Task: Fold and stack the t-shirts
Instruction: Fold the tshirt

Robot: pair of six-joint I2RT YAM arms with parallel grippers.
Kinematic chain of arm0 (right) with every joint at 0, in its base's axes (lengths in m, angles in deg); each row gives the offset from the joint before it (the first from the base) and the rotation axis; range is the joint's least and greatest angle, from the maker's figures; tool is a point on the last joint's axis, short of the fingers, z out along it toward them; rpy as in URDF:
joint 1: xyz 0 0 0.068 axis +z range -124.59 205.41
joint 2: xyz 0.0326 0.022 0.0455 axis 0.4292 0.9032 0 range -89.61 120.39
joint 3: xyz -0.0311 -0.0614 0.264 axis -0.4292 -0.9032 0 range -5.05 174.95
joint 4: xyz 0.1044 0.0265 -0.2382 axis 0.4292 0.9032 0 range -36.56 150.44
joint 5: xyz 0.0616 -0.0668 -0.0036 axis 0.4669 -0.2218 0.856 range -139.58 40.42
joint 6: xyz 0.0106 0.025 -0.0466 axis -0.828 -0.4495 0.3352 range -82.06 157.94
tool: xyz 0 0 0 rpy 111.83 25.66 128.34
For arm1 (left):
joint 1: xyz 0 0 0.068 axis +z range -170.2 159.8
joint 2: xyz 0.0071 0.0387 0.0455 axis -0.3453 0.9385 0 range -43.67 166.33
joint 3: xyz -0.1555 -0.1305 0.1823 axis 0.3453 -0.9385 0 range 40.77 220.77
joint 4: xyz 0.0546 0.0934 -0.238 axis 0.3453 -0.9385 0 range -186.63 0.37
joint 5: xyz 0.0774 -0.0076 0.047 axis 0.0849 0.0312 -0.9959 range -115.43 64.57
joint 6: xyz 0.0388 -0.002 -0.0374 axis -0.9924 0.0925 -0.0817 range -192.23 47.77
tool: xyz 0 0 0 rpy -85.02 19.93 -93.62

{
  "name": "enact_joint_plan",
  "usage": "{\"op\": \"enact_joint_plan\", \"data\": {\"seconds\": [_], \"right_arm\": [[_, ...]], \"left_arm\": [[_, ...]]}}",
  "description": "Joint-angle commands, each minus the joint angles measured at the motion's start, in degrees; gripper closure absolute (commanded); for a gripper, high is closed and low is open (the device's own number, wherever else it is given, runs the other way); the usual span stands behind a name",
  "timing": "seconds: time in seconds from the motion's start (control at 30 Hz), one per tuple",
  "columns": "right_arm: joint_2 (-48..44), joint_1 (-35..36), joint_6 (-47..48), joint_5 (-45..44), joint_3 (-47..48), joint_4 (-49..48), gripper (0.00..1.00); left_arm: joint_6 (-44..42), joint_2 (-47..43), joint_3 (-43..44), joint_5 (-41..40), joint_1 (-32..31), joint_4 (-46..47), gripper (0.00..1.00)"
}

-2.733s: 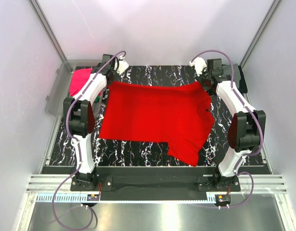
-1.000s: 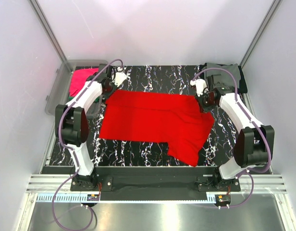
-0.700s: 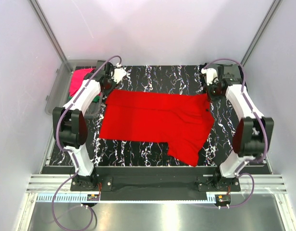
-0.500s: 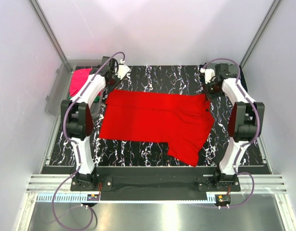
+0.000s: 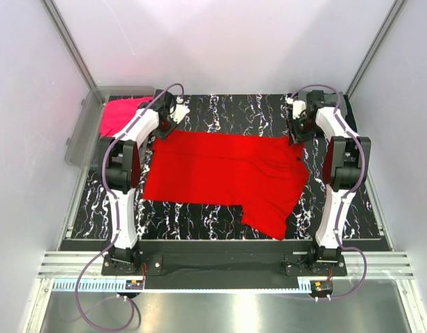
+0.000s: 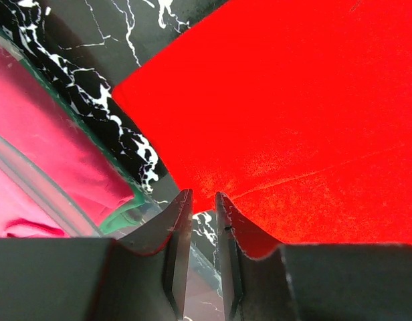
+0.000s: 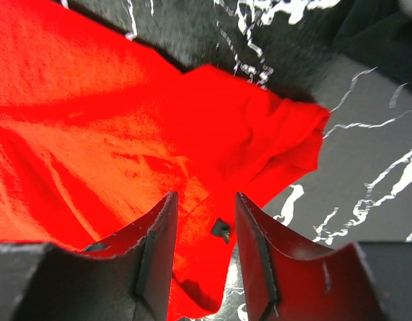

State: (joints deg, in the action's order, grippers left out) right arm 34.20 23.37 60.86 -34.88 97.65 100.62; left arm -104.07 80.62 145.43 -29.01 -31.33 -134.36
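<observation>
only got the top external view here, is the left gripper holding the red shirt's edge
Observer: No. The left wrist view shows the left gripper with a slim gap and nothing in it; the red shirt edge lies right at its tips.
Operator: and the right one
Observer: The right gripper is open above the shirt, with a small dark tag showing between its fingers.
Operator: anything besides pink in the bin
Observer: A bit of green cloth peeks out beside the pink shirt.
</observation>
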Motion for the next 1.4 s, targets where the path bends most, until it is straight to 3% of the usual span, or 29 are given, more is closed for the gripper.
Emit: {"op": "enact_joint_plan", "data": {"seconds": [0.0, 0.27, 0.43, 0.5, 0.57, 1.2, 1.23, 1.37], "right_arm": [[1.2, -0.3, -1.0, 2.0, 1.8, 2.0, 0.54], [3.5, -0.4, -0.7, 1.7, 1.7, 2.8, 0.57], [4.7, -0.4, -0.9, 1.7, 3.3, 2.7, 0.78], [4.8, -0.5, -0.2, 0.5, 3.5, 2.7, 0.96], [4.1, -0.7, -0.1, -0.4, 3.3, 2.7, 1.00], [-0.5, -2.7, 1.2, -2.4, 1.5, 2.6, 1.00], [-0.9, -2.7, 1.0, -0.7, 1.5, 2.7, 0.96], [-1.0, -2.6, -0.1, 2.7, 2.2, 2.8, 0.59]], "left_arm": [[0.7, 0.7, 1.8, -1.2, -0.1, 0.3, 0.76], [0.5, 2.3, 1.4, -2.2, -0.2, 0.5, 0.77], [0.0, 3.0, 0.6, -3.0, -0.1, 1.0, 0.77], [0.1, 3.2, 0.0, -3.4, -0.1, 1.1, 0.79], [0.0, 3.1, -0.2, -3.5, -0.1, 1.2, 0.80], [-0.3, 2.0, -2.8, -4.2, -0.1, 2.1, 0.84], [-0.4, 2.0, -3.0, -4.3, -0.1, 2.2, 0.84], [-0.4, 1.4, -3.8, -4.6, -0.1, 2.4, 0.83]]}}
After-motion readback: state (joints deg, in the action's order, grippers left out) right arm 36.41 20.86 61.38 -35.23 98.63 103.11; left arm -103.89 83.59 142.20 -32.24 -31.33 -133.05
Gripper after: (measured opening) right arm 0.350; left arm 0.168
